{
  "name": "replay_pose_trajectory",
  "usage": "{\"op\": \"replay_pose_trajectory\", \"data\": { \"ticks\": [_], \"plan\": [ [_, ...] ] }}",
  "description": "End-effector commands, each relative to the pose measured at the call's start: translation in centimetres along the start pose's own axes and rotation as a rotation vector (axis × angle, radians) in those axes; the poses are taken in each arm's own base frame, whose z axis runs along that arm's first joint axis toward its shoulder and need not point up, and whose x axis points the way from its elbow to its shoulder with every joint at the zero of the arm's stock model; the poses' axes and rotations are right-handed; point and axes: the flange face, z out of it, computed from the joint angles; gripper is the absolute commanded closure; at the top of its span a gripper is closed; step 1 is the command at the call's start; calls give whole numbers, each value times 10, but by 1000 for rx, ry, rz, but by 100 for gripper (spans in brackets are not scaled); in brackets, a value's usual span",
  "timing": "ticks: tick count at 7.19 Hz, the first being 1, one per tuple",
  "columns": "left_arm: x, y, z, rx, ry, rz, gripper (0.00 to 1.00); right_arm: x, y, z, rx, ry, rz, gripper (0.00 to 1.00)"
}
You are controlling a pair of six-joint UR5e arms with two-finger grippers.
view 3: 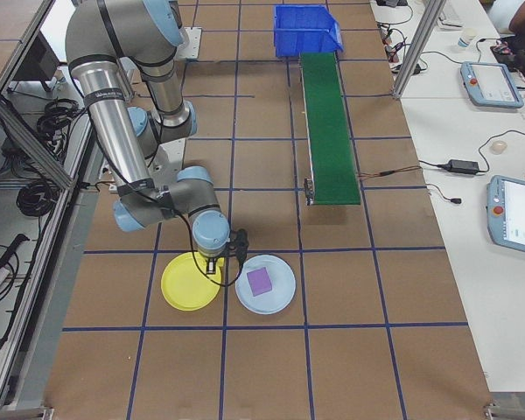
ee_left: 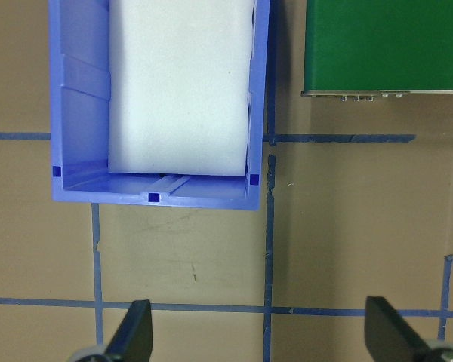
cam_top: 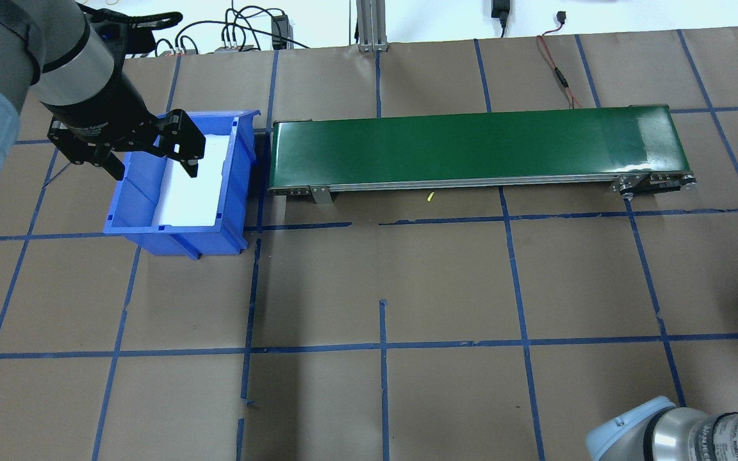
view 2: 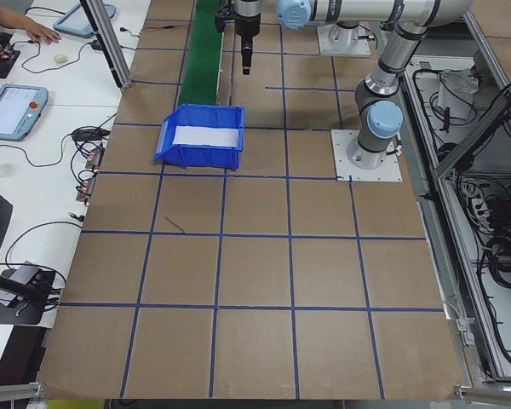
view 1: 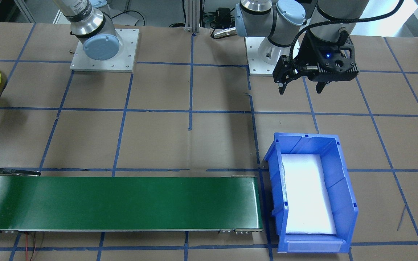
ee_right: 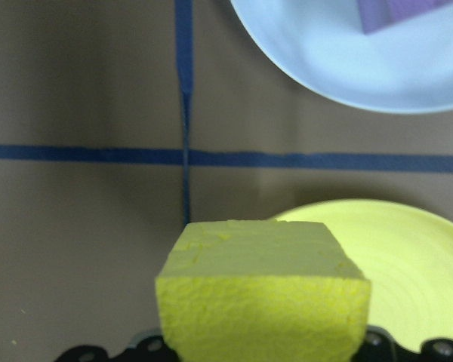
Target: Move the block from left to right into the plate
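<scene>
Clamped between the right gripper point(ee_right: 263, 354) fingers is a yellow block point(ee_right: 263, 290), which fills the bottom of the right wrist view; only the dark finger bases show at either side of it, so the jaws are closed on the block's flanks. From the right side view this gripper point(view 3: 217, 262) hangs low over the yellow plate point(view 3: 191, 282), at its far right edge, and the wrist view shows the plate point(ee_right: 408, 264) lying just beyond and to the right of the held block; whether the block touches the plate cannot be told. Just beside the yellow plate, on its right, lies a pale blue plate point(view 3: 266, 283) with a purple block point(view 3: 260, 280) resting on it. The left gripper point(cam_top: 151, 160) hovers at the other end of the table, above the table just off a corner of the blue bin point(cam_top: 234, 186), with its fingers point(ee_left: 136, 332) spread wide and nothing between them. The bin holds a white liner point(ee_left: 181, 83). A green conveyor belt point(cam_top: 471, 147) runs from just beside the bin toward the robot's right, and its surface is bare. Blue tape lines point(cam_top: 382, 346) divide the brown table point(cam_top: 446, 275) into squares.
</scene>
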Motion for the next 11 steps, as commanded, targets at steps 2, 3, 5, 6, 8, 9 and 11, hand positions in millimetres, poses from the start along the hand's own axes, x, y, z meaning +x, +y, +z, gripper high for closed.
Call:
{"op": "replay_pose_trajectory", "data": {
  "ticks": [2, 3, 5, 6, 8, 9, 11],
  "plan": [
    [0, 0, 0, 0, 2, 0, 0, 26, 41, 4, 7, 17, -10, 25],
    [0, 0, 0, 0, 2, 0, 0, 28, 44, 7, 10, 11, -6, 10],
    [0, 0, 0, 0, 2, 0, 0, 30, 44, 8, 10, 8, -6, 1],
    [0, 0, 0, 0, 2, 0, 0, 30, 44, 6, 12, 10, -3, 1],
    [0, 0, 0, 0, 2, 0, 0, 17, 18, -40, 23, 92, -41, 1],
    [0, 0, 0, 0, 2, 0, 0, -17, -33, -99, 39, 147, -100, 2],
    [0, 0, 0, 0, 2, 0, 0, -79, -72, -204, 35, 121, 62, 2]
  ]
}}
